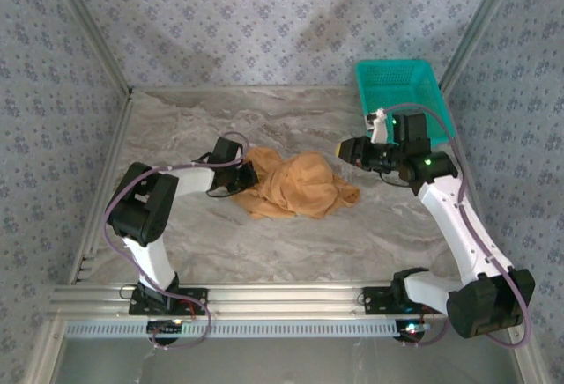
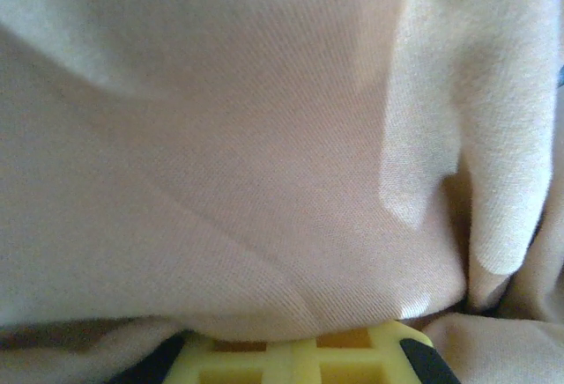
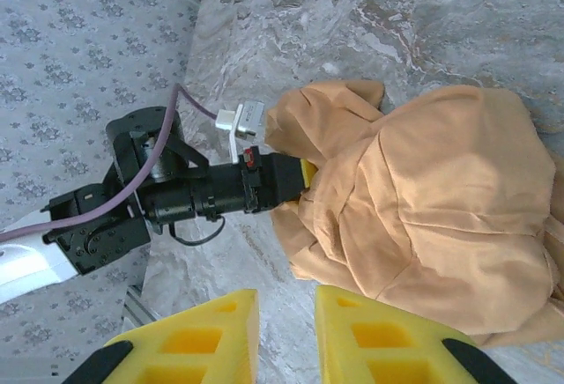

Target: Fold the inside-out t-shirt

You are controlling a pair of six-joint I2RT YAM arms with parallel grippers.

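The inside-out t-shirt [image 1: 295, 186] lies in a crumpled tan heap in the middle of the marbled table [image 1: 264, 252]. My left gripper [image 1: 253, 175] is pushed into the heap's left edge and is shut on the cloth. In the left wrist view, folds of the t-shirt [image 2: 264, 137] drape right over a yellow finger [image 2: 295, 353]. My right gripper [image 1: 342, 148] hovers off the heap's upper right corner, clear of the cloth. Its two yellow fingers stand apart around bare table, so the right gripper [image 3: 286, 331] is open, with the t-shirt [image 3: 432, 217] just beyond them.
A teal basket [image 1: 401, 84] stands at the back right corner, close behind the right wrist. Patterned walls and metal posts close in the table on three sides. The left arm [image 3: 194, 195] reaches in across the right wrist view.
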